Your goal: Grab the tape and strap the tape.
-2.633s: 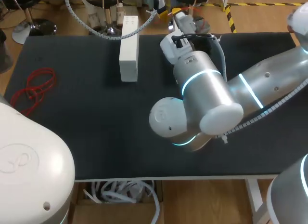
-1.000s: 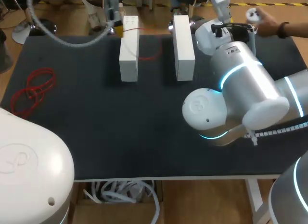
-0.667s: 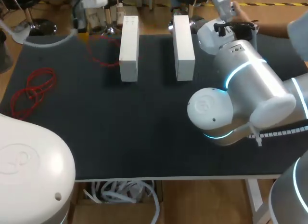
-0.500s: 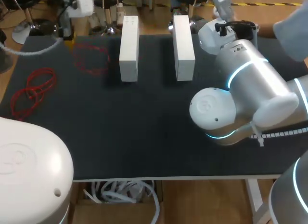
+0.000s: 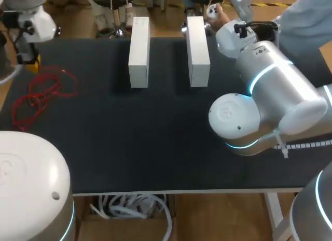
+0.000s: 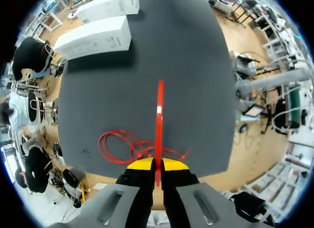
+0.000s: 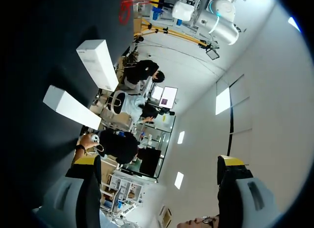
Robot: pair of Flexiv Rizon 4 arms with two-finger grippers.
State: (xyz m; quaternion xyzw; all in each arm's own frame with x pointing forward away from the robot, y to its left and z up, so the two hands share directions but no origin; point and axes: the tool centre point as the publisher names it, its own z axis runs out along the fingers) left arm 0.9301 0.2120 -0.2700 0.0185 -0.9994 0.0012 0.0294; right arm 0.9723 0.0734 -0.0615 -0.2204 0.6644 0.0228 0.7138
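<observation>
— While pinching the red tape (image 6: pixel 159 115) this near its end, best not to slacken. Left gripper (image 6: pixel 157 165) all but closed, with 2 yellow tips pressed on the strand from either side.

— Agreed. From the wrist: running straight out ahead of the fingers, long axis in line with them, seen edge-on, far end pointing across the table roughly toward the 2 white boxes (image 6: pixel 95 38). And the rest of it?

— Hanging from the gripper in its own loop, above another tape's loose red coils (image 6: pixel 142 152) on the black table (image 6: pixel 196 90), near the table's left edge in the head view.

— Then lift slowly, hold the strand taut and untwisted, and avoid dragging the coils into a knot. Probably early in the job, with no strapping done yet by the look of it.

— And the right gripper (image 7: pixel 159 162)?

— Spread wide, holding nothing, up near the table's far edge. Worth minding the person's hand (image 5: pixel 212 12) close beside that arm before bringing it across.
</observation>
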